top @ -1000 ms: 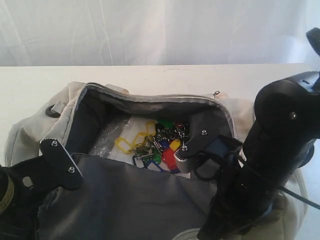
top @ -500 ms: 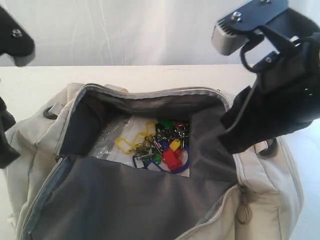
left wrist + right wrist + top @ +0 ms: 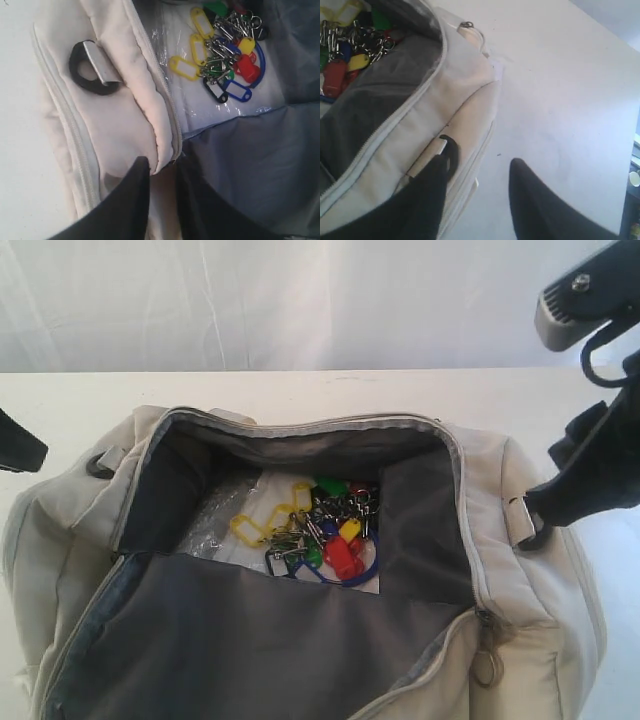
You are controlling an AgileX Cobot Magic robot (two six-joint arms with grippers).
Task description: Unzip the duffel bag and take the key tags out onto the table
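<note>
Well apart: key tags (image 3: 325, 530) and fingers (image 3: 120, 210).

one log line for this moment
duffel bag: unzipped, open | key tags: inside bag | left gripper: open, empty | right gripper: open, empty

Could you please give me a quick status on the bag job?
Left tool and right tool open, empty, flanking the duffel bag. Bag unzipped, key tags inside, none on the table. Nothing over the opening.
</note>
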